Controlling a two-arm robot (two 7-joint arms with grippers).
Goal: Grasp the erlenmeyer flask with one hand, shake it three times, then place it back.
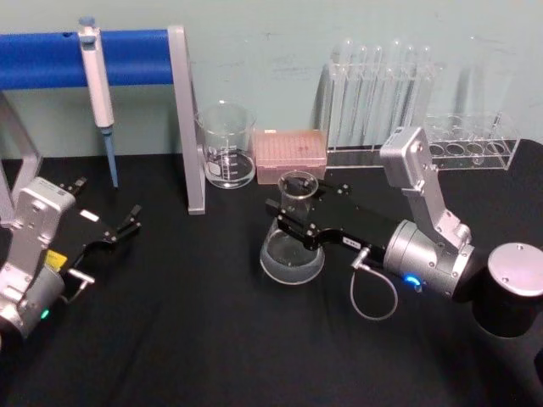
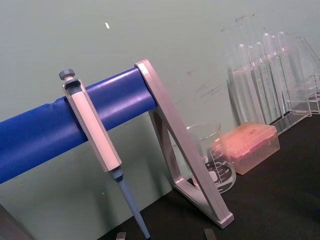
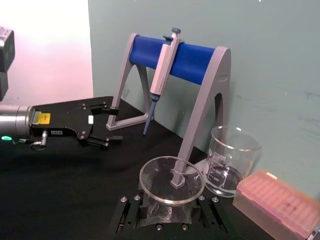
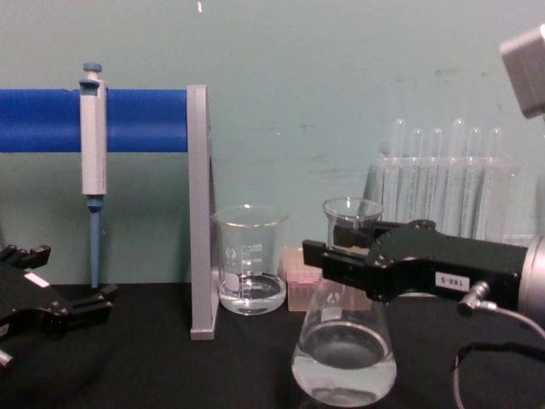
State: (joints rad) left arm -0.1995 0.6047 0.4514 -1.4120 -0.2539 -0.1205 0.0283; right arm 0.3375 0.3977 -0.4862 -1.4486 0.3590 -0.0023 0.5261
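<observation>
So your right gripper had its jaws clamped on the upright erlenmeyer flask at the neck, base off the counter; the left gripper sat well apart, open.

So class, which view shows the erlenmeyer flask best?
Chest view: the erlenmeyer flask shows side-on, rim to base. Head view looks down on it, right pincer clamping its neck; right wrist view shows mainly its rim.
</observation>
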